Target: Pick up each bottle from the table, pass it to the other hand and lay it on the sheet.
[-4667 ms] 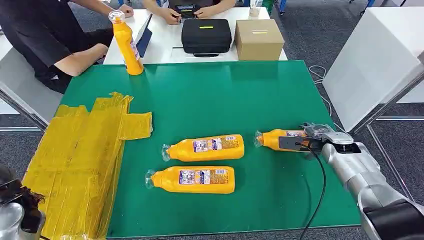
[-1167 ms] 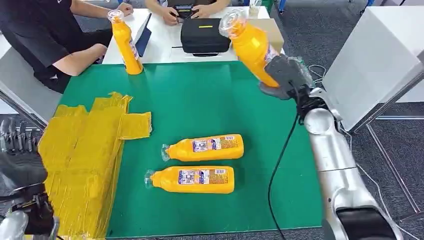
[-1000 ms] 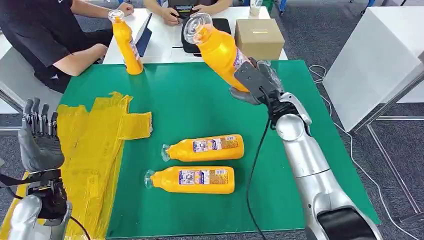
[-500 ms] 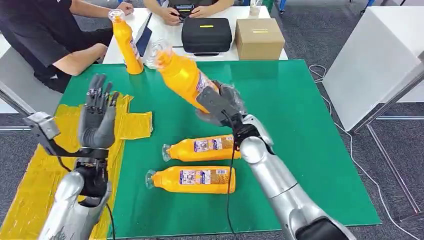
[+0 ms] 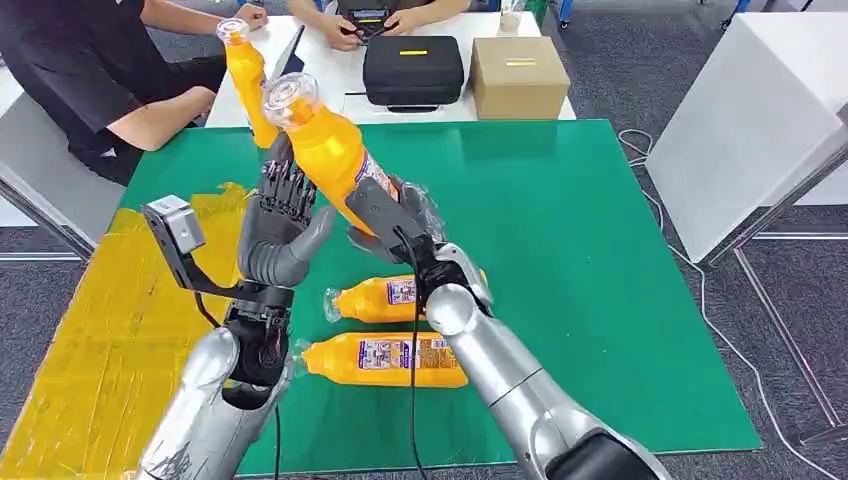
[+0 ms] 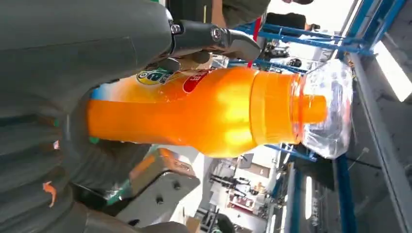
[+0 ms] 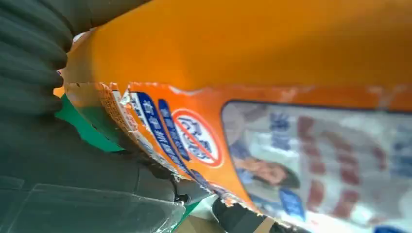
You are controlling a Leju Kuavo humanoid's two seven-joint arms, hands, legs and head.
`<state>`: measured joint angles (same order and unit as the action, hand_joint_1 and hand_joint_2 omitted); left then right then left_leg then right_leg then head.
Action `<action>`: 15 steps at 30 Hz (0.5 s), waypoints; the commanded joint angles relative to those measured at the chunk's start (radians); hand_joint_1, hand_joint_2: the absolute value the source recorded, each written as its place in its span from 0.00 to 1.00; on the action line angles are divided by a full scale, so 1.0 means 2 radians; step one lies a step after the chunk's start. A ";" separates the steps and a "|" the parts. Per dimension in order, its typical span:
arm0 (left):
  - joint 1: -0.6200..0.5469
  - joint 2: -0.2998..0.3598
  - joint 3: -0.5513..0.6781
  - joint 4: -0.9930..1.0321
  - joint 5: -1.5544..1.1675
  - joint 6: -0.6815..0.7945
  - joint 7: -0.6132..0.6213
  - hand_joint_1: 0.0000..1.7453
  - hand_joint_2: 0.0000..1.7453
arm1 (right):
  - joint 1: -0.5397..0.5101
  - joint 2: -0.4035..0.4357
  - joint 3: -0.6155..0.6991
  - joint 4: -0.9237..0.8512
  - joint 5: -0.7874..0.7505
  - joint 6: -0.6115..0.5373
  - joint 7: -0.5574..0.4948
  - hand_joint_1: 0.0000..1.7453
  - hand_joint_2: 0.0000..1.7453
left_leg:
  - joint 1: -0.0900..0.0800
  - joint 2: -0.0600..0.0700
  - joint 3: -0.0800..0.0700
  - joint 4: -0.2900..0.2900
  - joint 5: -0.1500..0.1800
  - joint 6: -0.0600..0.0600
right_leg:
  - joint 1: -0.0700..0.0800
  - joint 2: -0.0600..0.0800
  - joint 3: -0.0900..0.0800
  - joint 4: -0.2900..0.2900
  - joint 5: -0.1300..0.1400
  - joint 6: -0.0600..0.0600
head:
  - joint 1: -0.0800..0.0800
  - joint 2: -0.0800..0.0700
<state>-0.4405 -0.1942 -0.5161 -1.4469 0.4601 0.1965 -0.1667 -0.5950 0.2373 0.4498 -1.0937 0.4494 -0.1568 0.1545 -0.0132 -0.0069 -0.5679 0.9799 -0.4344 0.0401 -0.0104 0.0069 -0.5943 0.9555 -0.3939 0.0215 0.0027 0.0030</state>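
Green mat (image 5: 560, 200) on table, yellow sheet (image 5: 100, 330) lower left of head frame. Right hand (image 5: 395, 215) clamps raised bottle (image 5: 330, 150) by lower body, cap up, centre-left. Left hand (image 5: 285, 225), fingers apart, palm just beside bottle. You close left fully round upper body before right lets go. Label print too blurred to read; red prohibition circle shows in right wrist view.

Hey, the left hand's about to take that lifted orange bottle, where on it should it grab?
Probably the bare upper body, just below the neck. The right hand holds the bottle at its labelled lower end, tilted with the cap up, so the upper part is free. The left hand is beside it, open, palm toward the bottle; closing in from that side should suit.
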 commanded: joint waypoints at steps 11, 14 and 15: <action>-0.026 0.000 -0.032 0.019 0.000 0.020 0.003 0.00 1.00 | -0.064 0.027 0.040 0.087 0.001 0.015 0.008 1.00 1.00 | 0.001 0.001 0.002 0.001 -0.001 -0.002 | 0.001 0.000 0.002 0.000 -0.001 -0.001 | 0.000 0.000; -0.022 0.007 -0.021 0.010 0.001 0.021 0.003 0.00 1.00 | -0.061 0.020 0.027 0.080 -0.018 0.020 0.002 1.00 1.00 | 0.000 0.000 0.001 0.000 -0.001 -0.001 | 0.000 0.000 0.001 0.000 -0.001 0.000 | 0.000 0.000; -0.022 0.007 -0.021 0.010 0.001 0.021 0.003 0.00 1.00 | -0.061 0.020 0.027 0.080 -0.018 0.020 0.002 1.00 1.00 | 0.000 0.000 0.001 0.000 -0.001 -0.001 | 0.000 0.000 0.001 0.000 -0.001 0.000 | 0.000 0.000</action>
<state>-0.4528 -0.1965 -0.5154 -1.4466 0.4601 0.2449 -0.1709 -0.6518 0.2754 0.4585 -1.0155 0.4394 -0.1461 0.1705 -0.0132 -0.0072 -0.5680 0.9799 -0.4344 0.0401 -0.0104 0.0069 -0.5942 0.9556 -0.3939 0.0215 0.0027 0.0031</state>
